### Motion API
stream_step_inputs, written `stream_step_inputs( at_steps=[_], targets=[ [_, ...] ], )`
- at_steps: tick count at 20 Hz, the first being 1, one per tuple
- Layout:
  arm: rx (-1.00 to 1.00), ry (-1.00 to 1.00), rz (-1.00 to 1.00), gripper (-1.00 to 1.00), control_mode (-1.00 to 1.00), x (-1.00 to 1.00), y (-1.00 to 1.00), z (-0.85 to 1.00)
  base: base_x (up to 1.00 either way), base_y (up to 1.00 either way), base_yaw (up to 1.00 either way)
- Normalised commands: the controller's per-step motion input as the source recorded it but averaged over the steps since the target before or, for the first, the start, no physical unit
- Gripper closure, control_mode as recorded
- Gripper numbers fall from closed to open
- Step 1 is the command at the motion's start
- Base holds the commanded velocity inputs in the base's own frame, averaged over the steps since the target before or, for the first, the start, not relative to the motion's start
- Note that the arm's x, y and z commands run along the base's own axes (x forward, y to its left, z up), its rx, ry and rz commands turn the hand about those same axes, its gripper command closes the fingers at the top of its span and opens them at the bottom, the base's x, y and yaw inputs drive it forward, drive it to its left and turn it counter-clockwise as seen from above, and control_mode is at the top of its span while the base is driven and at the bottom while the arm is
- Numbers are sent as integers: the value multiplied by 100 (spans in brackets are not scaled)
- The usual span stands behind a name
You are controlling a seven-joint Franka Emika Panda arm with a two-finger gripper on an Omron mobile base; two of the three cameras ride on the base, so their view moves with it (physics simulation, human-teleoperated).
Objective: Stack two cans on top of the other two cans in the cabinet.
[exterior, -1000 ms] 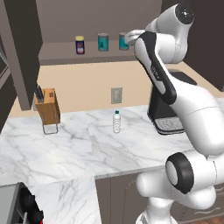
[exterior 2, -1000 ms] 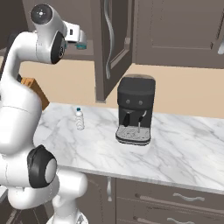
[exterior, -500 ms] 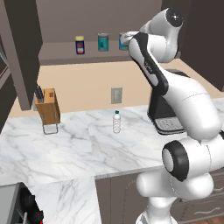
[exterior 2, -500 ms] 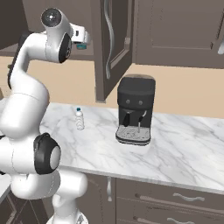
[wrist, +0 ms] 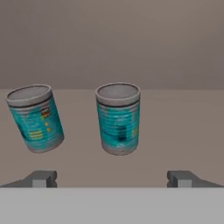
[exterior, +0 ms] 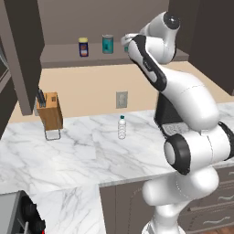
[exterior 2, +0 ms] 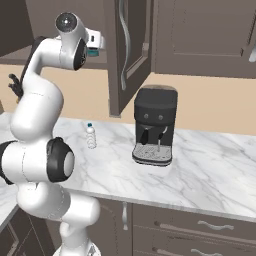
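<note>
- Teal cans on cabinet shelf [wrist: 183,131]: centre can [wrist: 118,118] dead ahead of gripper [wrist: 112,178], second can [wrist: 36,118] off to one side.
- Jaws spread wide, empty, lined up to straddle centre can.

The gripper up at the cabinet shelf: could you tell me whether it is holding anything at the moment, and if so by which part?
Nothing is held. The gripper is open, its fingertips wide apart and bare, short of the two teal cans standing on the shelf.

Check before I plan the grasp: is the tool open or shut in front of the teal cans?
Open. In the hand view the tool has its two fingertips standing far apart, with nothing between them; both teal cans stand beyond on the cabinet shelf.
</note>
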Motion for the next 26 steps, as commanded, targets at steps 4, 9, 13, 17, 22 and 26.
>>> stream_step_inputs(
  at_steps=[4,9,13,17,22,26],
  targets=[
    [-7,0,0,-100,-100,36,2,0,0,0,0],
    [-6,0,0,-100,-100,33,0,0,0,0,0],
    [-1,4,0,-100,-100,27,4,-1,0,0,0],
    [0,2,0,-100,-100,26,3,-2,0,0,0],
    [0,0,0,-100,-100,27,3,-4,0,0,0],
    [0,0,0,-100,-100,30,3,-7,0,0,0]
  ],
)
